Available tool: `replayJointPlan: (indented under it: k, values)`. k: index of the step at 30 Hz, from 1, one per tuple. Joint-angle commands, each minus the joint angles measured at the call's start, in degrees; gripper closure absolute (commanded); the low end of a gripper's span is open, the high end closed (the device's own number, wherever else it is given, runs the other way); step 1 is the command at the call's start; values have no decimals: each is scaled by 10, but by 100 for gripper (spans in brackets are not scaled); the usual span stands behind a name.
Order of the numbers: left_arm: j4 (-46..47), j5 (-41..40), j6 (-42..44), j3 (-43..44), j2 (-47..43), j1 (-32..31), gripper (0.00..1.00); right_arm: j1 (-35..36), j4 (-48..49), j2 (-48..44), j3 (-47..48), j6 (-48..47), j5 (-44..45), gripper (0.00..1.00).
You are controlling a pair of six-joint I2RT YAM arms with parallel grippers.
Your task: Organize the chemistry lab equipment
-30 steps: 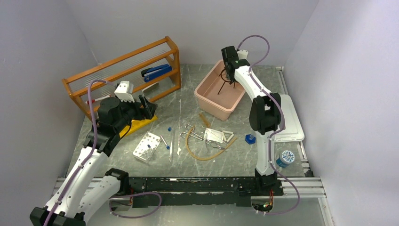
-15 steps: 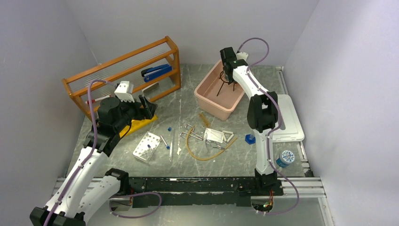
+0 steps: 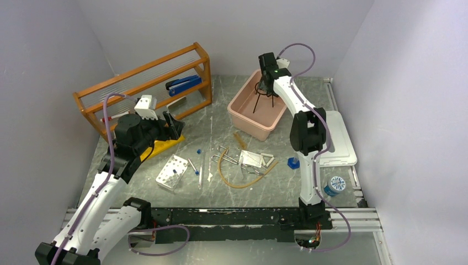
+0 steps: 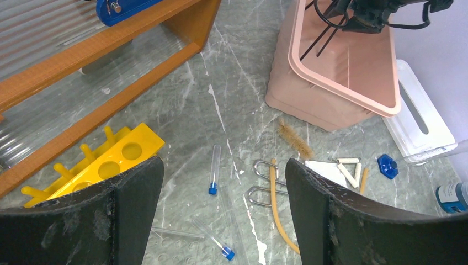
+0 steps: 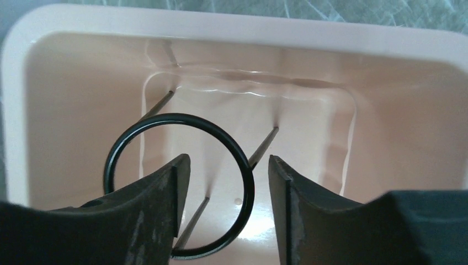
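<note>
The black wire ring tripod [image 3: 264, 95] stands inside the pink bin [image 3: 243, 118], its ring [image 5: 176, 115] between the parted fingers of my right gripper [image 5: 228, 187], which is open, with a gap beside the ring. My left gripper [image 4: 223, 182] hangs open and empty over the table by the yellow rack [image 4: 118, 157]. In the table's middle lie the amber rubber tube [image 4: 274, 204], metal tongs [image 4: 265, 179], white mesh square [image 3: 251, 158], white triangle [image 4: 349, 168], blue hex piece [image 4: 387, 165] and blue-capped vials [image 4: 213, 168].
The orange wooden shelf [image 3: 143, 83] stands at the back left with a blue item on it. A white tube rack [image 3: 172, 171] lies near the vials. A white lid [image 3: 342, 143] and a blue-capped bottle [image 3: 334, 186] sit at the right. A brown brush [image 4: 295, 139] lies by the bin.
My right gripper has opened around the tripod's ring in the pink bin. The left arm has not moved.
</note>
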Motion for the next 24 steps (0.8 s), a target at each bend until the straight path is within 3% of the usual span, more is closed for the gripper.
replayJointPlan:
  k: [1, 8, 12, 16, 24]
  values:
    - [10, -12, 8, -2, -1, -3, 15, -3, 17, -74, -2, -11, 4, 39]
    - [7, -12, 7, -1, -8, -3, 12, -5, 20, -174, -54, -63, -45, 38]
    - [10, -3, 8, -2, -10, -3, 4, -4, 33, -282, -172, -78, -56, 38]
    - [16, 10, 7, -3, -14, -4, 3, -1, 50, -412, -325, -60, -47, 37]
    - [17, 20, 17, 2, -16, -29, 4, 3, -6, -597, -499, -15, 73, 34]
